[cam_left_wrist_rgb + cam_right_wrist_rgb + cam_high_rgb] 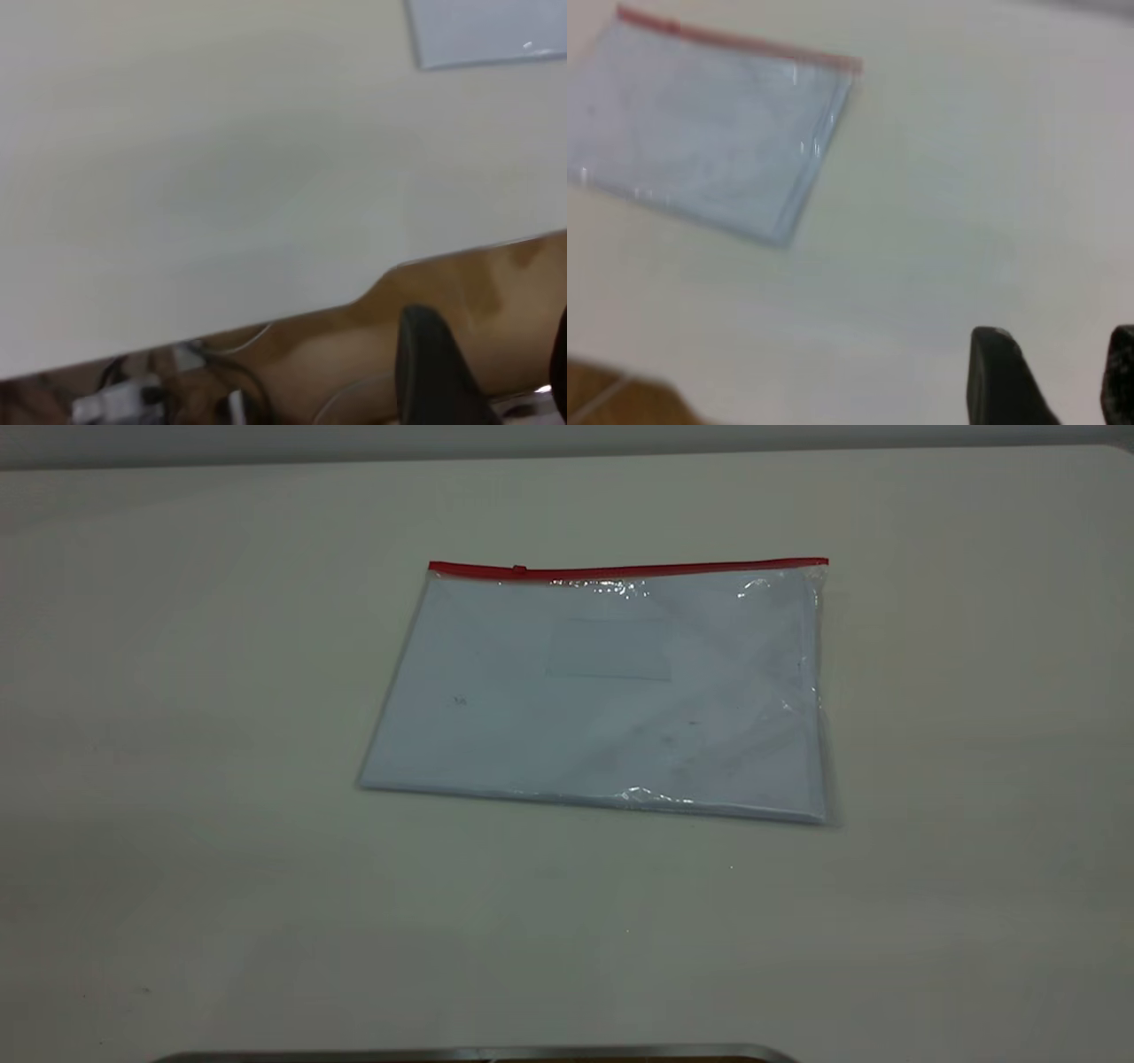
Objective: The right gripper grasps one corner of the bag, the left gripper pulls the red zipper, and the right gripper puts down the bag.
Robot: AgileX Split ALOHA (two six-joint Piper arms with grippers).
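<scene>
The bag [611, 691] lies flat on the white table, a clear pouch with a pale blue-white sheet inside. The red zipper [629, 568] runs along its far edge, with the small slider tab [520, 568] near the left end. The corner [822, 565] at the strip's right end lies free. Neither gripper shows in the exterior view. In the left wrist view my left gripper [487, 354] is open and empty off the table's edge, with only a corner of the bag [487, 31] in sight. In the right wrist view my right gripper [1050, 363] is open and empty above bare table, away from the bag [709, 133].
The white table [177, 779] spreads wide around the bag on all sides. A dark curved edge [478, 1054] shows at the bottom of the exterior view. Brown floor and loose cables [221, 381] lie beyond the table's edge in the left wrist view.
</scene>
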